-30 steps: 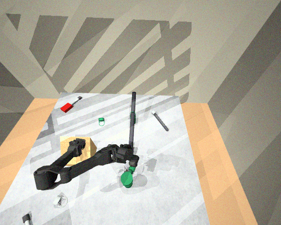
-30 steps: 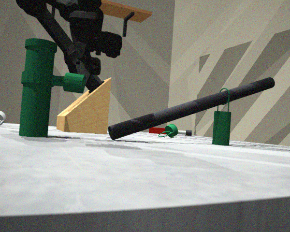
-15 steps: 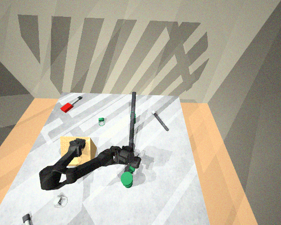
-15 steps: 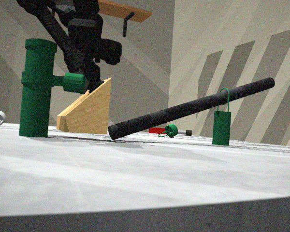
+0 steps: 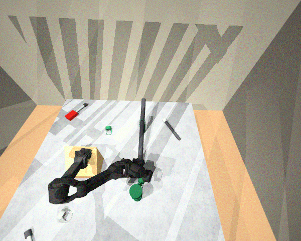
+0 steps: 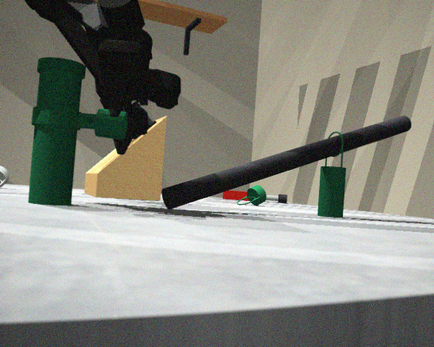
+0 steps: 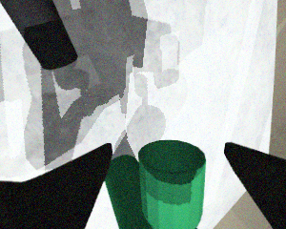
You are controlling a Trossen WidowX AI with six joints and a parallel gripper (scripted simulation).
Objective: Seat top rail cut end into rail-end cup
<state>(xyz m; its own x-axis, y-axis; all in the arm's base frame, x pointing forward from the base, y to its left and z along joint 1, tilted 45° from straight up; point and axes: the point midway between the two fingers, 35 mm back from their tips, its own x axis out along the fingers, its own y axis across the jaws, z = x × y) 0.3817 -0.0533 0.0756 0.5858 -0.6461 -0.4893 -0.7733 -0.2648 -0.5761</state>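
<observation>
Exterior view: the gripper (image 6: 121, 130) (image 7: 167, 148), its 2 fingers apart with nothing between them closed upon, is positioned at the rail-end cup (image 6: 111, 123) (image 7: 172, 186) on the big post (image 6: 54, 142) (image 5: 136, 192). The top rail (image 6: 284, 160) (image 5: 141, 129) (image 7: 50, 35) slopes through the loop cap (image 6: 341, 147), cut end low near the desk (image 6: 217, 261) (image 5: 171, 207) surface, apart from the cup, far end toward the desk's back edge.

Top and exterior views share the green post (image 5: 136, 191) (image 6: 54, 149).
</observation>
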